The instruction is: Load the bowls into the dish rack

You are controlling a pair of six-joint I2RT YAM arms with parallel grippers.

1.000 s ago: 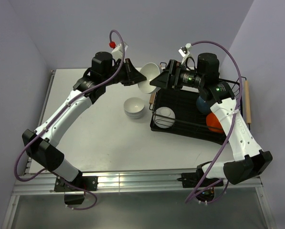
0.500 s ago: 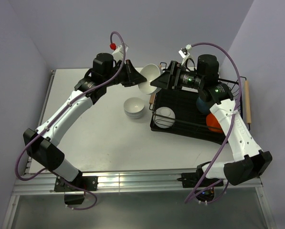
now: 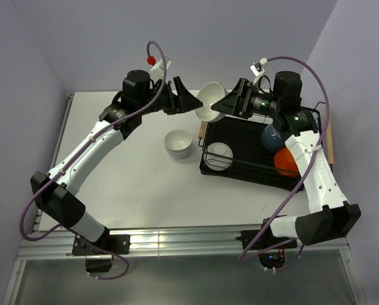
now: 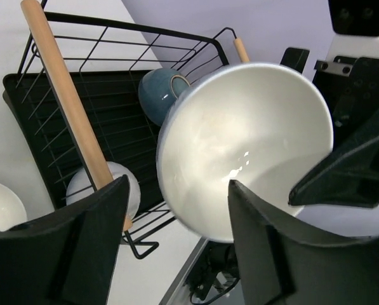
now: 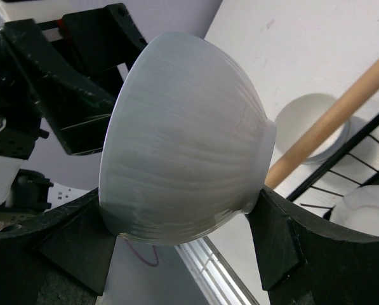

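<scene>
A white bowl [image 3: 211, 101] hangs in the air over the left end of the dish rack [image 3: 252, 173], and my right gripper [image 3: 226, 104] is shut on it. Its fingers [image 5: 275, 229] press opposite sides of the bowl [image 5: 183, 140]. My left gripper [image 3: 189, 101] is open just left of this bowl; its inside [image 4: 252, 140] faces the left wrist camera beyond the spread fingers [image 4: 94, 235]. In the rack lie a white bowl [image 3: 219, 154], a dark blue bowl [image 3: 272, 135] and an orange bowl [image 3: 284, 162]. A stack of white bowls [image 3: 178, 142] stands on the table left of the rack.
The rack's wooden handle [image 4: 68, 108] runs along its left end, close under the held bowl. A second wooden handle [image 3: 330, 136] is at the right end. Purple walls close in behind and on both sides of the white table [image 3: 132, 184].
My right gripper closed on the white bowl, then my left gripper opened and let it go. The right arm has drawn the bowl a little to the right.
</scene>
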